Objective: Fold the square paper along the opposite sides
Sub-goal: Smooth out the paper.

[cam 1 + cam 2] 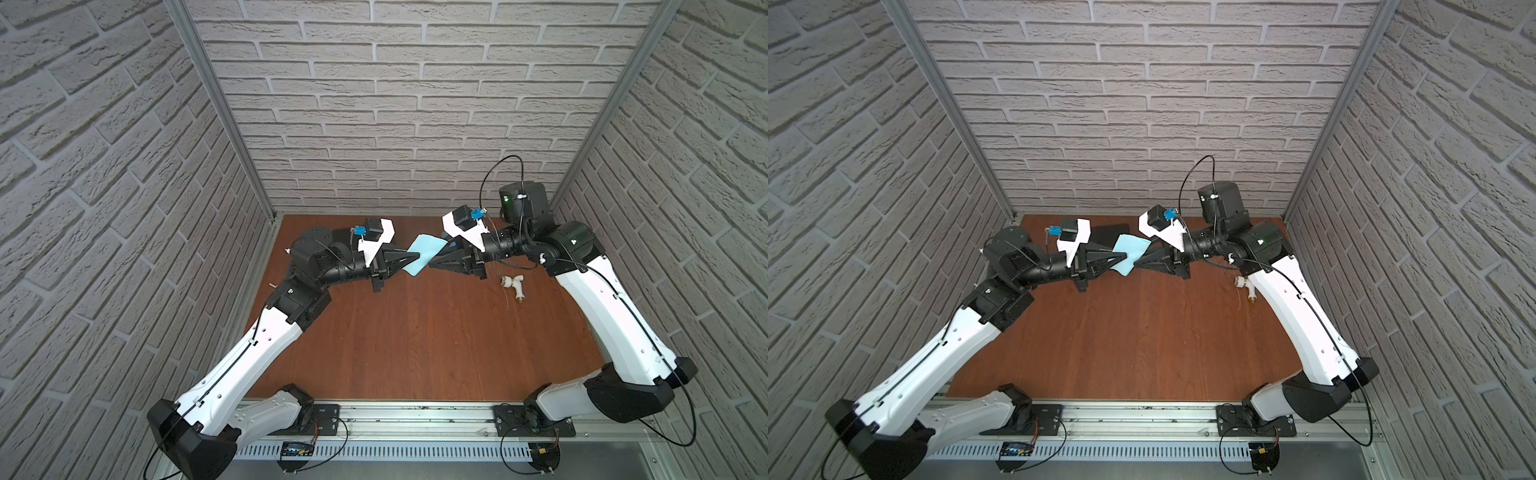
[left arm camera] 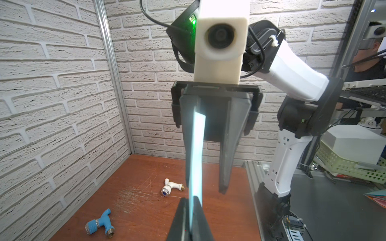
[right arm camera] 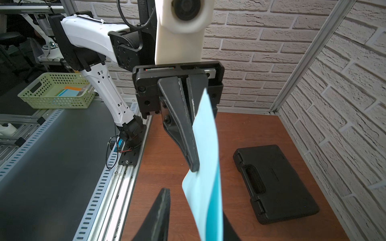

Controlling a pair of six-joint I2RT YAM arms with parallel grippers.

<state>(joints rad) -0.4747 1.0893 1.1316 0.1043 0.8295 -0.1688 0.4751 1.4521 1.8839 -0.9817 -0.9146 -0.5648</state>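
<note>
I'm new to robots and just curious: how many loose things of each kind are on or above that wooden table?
Paper sheets: 1, the light blue sheet
Tap fittings: 2, the white tap and the blue tap
Cases: 1, the black case
Total: 4

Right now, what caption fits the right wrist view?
Left gripper pinches the square paper above the wooden table; black case lies on it.
</note>
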